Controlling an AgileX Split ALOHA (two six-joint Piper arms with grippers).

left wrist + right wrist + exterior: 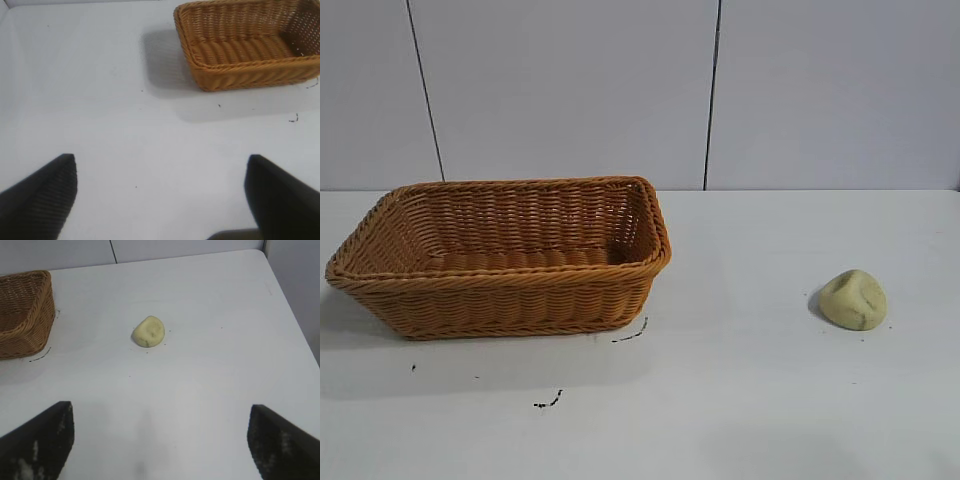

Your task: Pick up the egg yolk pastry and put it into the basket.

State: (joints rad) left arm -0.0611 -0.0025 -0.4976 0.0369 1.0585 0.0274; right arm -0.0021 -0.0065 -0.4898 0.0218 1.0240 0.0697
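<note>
The egg yolk pastry [853,299], a small pale yellow lump with a dent and dark smudges, lies on the white table at the right. It also shows in the right wrist view [148,331], well ahead of my right gripper [161,412], which is open and empty. The orange-brown wicker basket [500,300] stands at the left and is empty. In the left wrist view the basket [250,75] lies far ahead of my left gripper [162,162], which is open and empty. Neither gripper shows in the exterior view.
Small black marks [632,335] dot the white table [740,400] in front of the basket. A grey panelled wall [640,90] stands behind the table. The table's edge [290,315] runs well beyond the pastry in the right wrist view.
</note>
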